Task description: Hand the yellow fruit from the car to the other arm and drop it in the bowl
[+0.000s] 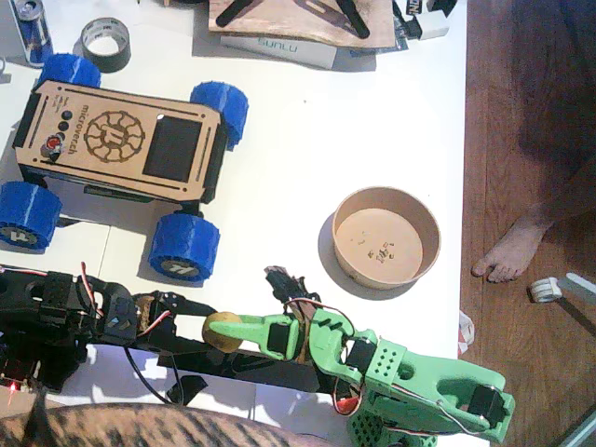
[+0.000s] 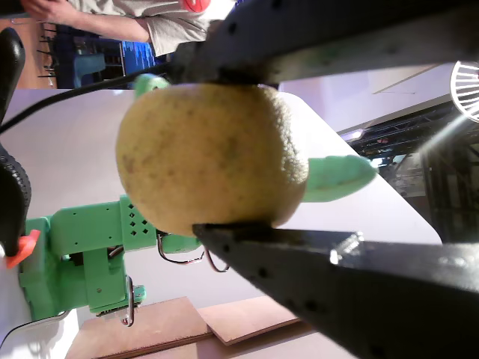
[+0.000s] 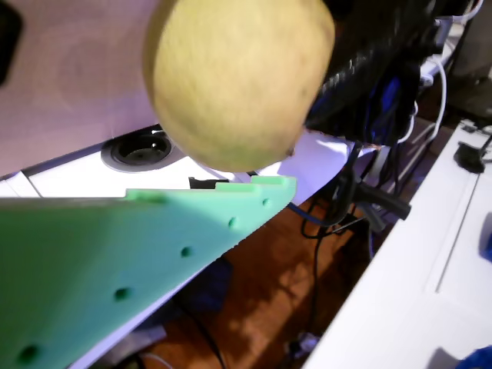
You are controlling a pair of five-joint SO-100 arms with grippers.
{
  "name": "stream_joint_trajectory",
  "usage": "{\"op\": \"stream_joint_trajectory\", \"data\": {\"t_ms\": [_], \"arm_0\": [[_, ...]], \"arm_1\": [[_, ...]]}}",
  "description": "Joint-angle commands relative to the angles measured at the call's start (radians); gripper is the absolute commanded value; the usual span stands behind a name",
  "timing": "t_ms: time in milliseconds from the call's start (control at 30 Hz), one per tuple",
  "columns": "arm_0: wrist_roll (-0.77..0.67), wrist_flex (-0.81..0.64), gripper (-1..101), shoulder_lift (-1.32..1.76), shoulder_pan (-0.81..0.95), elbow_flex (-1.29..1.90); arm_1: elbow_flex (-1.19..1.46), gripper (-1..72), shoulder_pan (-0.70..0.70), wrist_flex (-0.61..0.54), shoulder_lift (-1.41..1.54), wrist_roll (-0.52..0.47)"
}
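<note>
**Tools share the fruit: a risky handover**

Both tools meet at the yellow fruit (image 1: 223, 332), above the front of the surface (image 1: 391, 130). The left tool (image 2: 224, 149), black, holds it between two flat jaws. The right tool (image 1: 244, 332), green, reaches it, but I cannot tell if its jaws have closed. If the black one lets go too early, the round fruit may slip and roll away. The bowl (image 1: 386, 237) stands well apart, and the car (image 1: 121, 140) is empty.

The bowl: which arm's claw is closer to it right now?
The right. The green right claw is below and left of the bowl, meeting the fruit. The black left claw holds the fruit's far side, slightly farther off.
</note>
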Motion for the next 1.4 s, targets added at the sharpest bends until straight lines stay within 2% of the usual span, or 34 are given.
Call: {"op": "stream_joint_trajectory", "data": {"t_ms": [0, 100, 167, 200, 233, 267, 300, 467, 867, 900, 1000, 1033, 1167, 1367], "arm_0": [[-0.011, -0.002, 0, 0.018, 0.003, -0.012], [-0.011, 0.002, 0, 0.018, 0.003, -0.012], [-0.011, 0.002, 0, 0.018, 0.003, -0.012], [-0.011, 0.002, 0, 0.018, 0.003, -0.012], [-0.011, 0.003, 0, 0.018, 0.003, -0.012], [-0.011, 0.005, 0, 0.018, 0.003, -0.012], [-0.011, 0.006, 0, 0.018, 0.003, -0.012], [-0.011, 0.008, 0, 0.018, 0.003, -0.012], [-0.011, 0.029, 0, 0.017, 0.003, -0.012], [-0.002, 0.031, 9, 0.017, 0.003, -0.012], [-0.002, 0.035, 51, 0.015, 0.003, -0.012], [0.000, 0.035, 57, 0.015, 0.003, -0.012], [0.000, 0.029, 63, 0.018, 0.003, -0.012], [-0.003, 0.031, 64, 0.018, 0.003, -0.012]], "arm_1": [[-0.020, 36.9, -0.021, -0.038, -0.015, 0.026], [-0.017, 37.1, -0.031, -0.038, -0.015, 0.043], [-0.017, 34.4, -0.031, -0.038, -0.012, 0.021], [-0.017, 30.2, -0.031, -0.038, -0.012, -0.009], [-0.017, 22.2, -0.034, -0.038, -0.012, -0.031], [-0.017, 7.3, -0.034, -0.038, -0.009, -0.026], [-0.017, 0.1, -0.034, -0.038, -0.003, -0.005], [-0.015, 0.0, -0.031, -0.032, 0.008, 0.074], [-0.014, 0.0, -0.020, -0.032, 0.025, 0.071], [-0.014, 0.0, -0.018, -0.032, 0.026, 0.069], [-0.012, 0.0, -0.015, -0.028, 0.025, 0.069], [-0.012, 0.0, -0.014, -0.026, 0.023, 0.064], [-0.012, 0.0, -0.006, -0.026, 0.023, 0.052], [-0.034, 0.0, 0.021, -0.028, 0.020, 0.051]]}}
